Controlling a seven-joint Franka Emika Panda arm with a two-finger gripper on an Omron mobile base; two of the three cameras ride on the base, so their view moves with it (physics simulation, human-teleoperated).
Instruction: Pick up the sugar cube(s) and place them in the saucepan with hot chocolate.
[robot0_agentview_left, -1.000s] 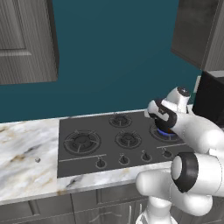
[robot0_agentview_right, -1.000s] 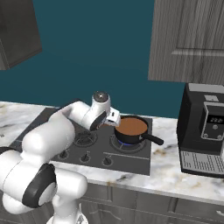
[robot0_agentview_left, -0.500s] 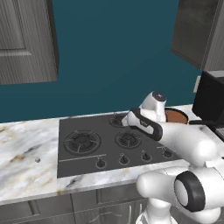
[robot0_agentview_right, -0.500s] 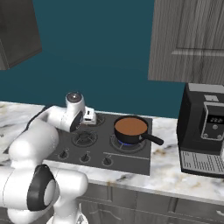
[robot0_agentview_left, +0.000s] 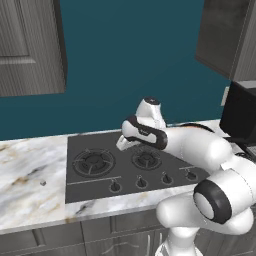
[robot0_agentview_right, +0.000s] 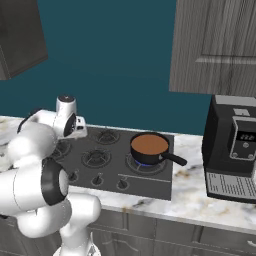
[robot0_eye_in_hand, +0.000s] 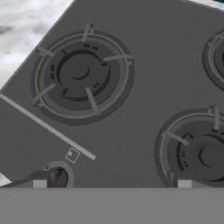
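The saucepan with hot chocolate (robot0_agentview_right: 149, 146) sits on the stove's right front burner over a blue flame, its black handle pointing right. A tiny pale sugar cube (robot0_agentview_left: 43, 183) lies on the marble counter left of the stove. My gripper (robot0_agentview_left: 124, 143) hangs above the middle of the stove, between the left and centre burners, well right of the cube and left of the saucepan. In the right base view the gripper (robot0_agentview_right: 79, 131) is over the stove's left rear part. The hand view looks down on the burners, and the gripper (robot0_eye_in_hand: 112, 183) is open and empty.
The dark stove (robot0_agentview_left: 80, 187) has several burners and a front row of knobs (robot0_agentview_left: 115, 186). A black coffee machine (robot0_agentview_right: 232, 150) stands on the counter right of the stove. Cabinets hang above on both sides. A burner ring (robot0_eye_in_hand: 81, 72) lies under the hand.
The arm has swung left, carrying the gripper from above the saucepan across the stove towards its left burners. The jaws stayed open and empty.
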